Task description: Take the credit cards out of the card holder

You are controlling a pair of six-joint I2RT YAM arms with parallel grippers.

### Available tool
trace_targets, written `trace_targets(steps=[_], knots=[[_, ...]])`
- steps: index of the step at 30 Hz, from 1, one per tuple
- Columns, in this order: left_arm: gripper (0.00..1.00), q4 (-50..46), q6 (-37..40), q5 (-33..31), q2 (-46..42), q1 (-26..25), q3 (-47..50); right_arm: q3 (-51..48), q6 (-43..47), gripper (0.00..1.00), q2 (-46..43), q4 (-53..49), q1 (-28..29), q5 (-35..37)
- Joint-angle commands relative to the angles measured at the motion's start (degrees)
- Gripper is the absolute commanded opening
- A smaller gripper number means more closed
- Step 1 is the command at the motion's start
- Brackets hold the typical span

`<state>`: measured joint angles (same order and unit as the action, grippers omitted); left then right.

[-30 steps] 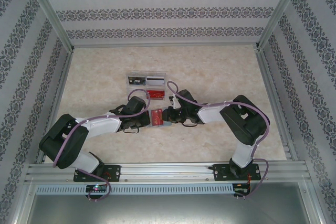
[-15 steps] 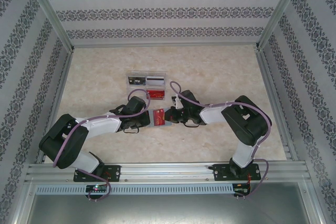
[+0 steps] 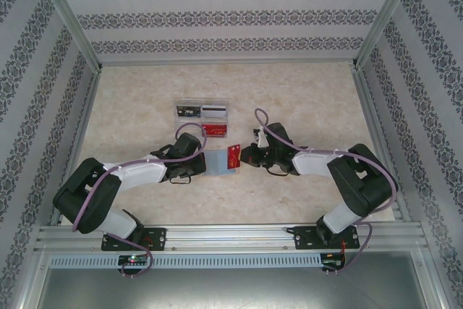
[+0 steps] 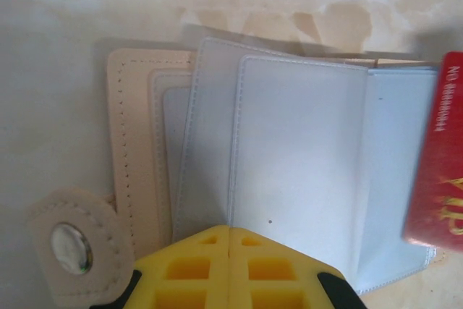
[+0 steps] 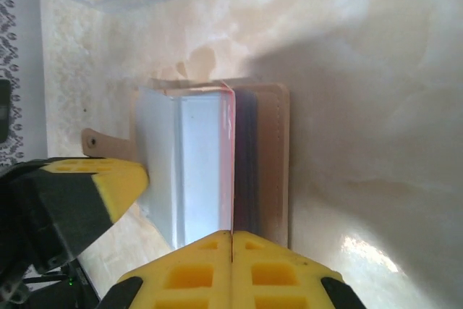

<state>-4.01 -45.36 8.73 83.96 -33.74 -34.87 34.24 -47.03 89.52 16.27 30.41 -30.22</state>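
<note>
The card holder [image 3: 214,163] lay open on the marble-patterned worktop [image 3: 311,99], between the two hands and near the worktop's middle. From the left wrist camera, its tan cover [image 4: 134,142] was fanned out under several pale blue-grey pockets [image 4: 304,157], and a snap tab [image 4: 69,251] stuck out at one corner.

The left hand [image 3: 197,166] had its yellow fingers closed together, tips on the edge of the top pocket. I could not tell whether it pinched the pocket or only pressed on it.

The right hand [image 3: 244,155] was clamped on a red credit card [image 3: 233,157]. The right wrist camera showed that card edge-on, as a thin red line between the touching yellow pads. From above, the card sat just beside the holder's right edge, and the left wrist camera showed it overlapping the end of the outer pocket.

Farther back on the worktop stood a clear plastic tray [image 3: 202,116] holding black, silver and red cards, close to the left hand.
</note>
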Motion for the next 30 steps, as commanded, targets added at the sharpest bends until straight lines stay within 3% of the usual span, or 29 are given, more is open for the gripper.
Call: trace_targets(steps=[1, 8, 15, 21, 23, 26, 30], knots=[[0.00, -6.6, 1.0, -2.2, -0.9, 0.0, -0.5, -0.8, 3.5, 0.00, -5.0, -4.2, -0.9, 2.1], [0.00, -8.8, 1.7, -0.5, -7.4, 0.1, -3.9, 5.7, 12.9, 0.00, -14.2, -18.2, 0.4, 7.6], [0.49, -10.0, 0.6, -2.3, -19.2, 0.1, -2.3, 17.0, 31.5, 0.00, -15.6, -31.2, 8.2, 21.8], [0.93, -15.2, 1.5, -6.8, -31.1, 0.3, 1.1, 22.3, 46.6, 0.00, -12.6, -32.9, 10.5, 24.6], [0.99, -17.9, 1.9, -8.0, -34.8, 0.3, 1.8, 25.5, 51.9, 0.00, -10.1, -35.3, 10.8, 24.7], [1.00, -20.6, 1.6, -9.4, -40.6, 0.4, 3.3, 31.4, 58.2, 0.00, -4.7, -40.3, 11.1, 26.7], [1.00, -23.9, 0.9, -12.6, -48.8, 0.4, 5.5, 37.1, 69.5, 0.00, 2.2, -43.8, 12.9, 36.6]])
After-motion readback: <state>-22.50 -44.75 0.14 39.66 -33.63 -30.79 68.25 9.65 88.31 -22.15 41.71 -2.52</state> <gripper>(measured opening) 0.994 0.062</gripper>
